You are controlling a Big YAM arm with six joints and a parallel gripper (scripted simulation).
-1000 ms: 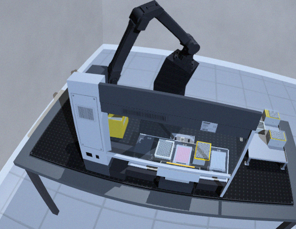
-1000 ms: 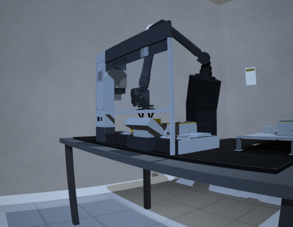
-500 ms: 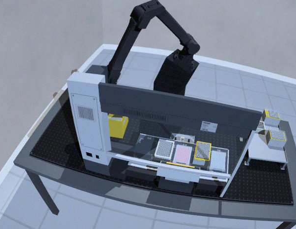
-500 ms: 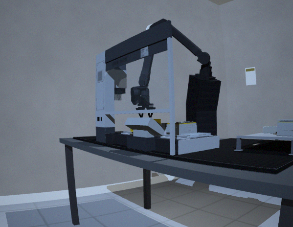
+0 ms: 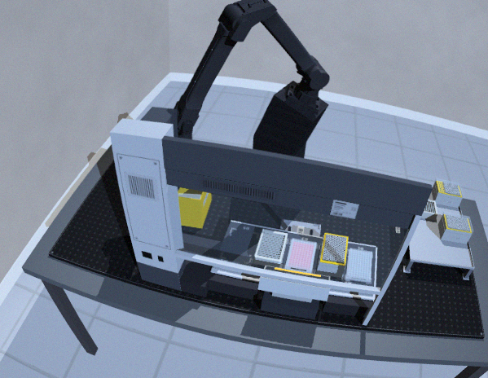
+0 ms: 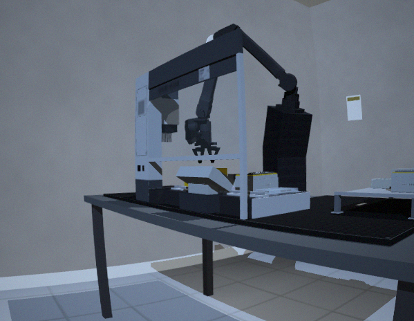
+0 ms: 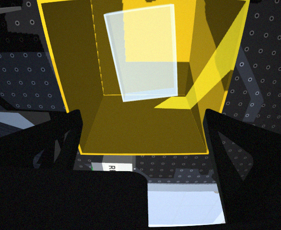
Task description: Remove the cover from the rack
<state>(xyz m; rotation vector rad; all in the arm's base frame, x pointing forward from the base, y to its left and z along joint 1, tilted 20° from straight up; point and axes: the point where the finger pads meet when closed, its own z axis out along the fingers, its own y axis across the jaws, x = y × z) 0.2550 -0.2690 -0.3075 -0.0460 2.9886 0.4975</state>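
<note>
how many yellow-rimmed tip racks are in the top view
3: the deck rack between the pink plate and the white plate; the near shelf rack and far shelf rack on the shelf unit. The gantry beam may hide more.
</note>
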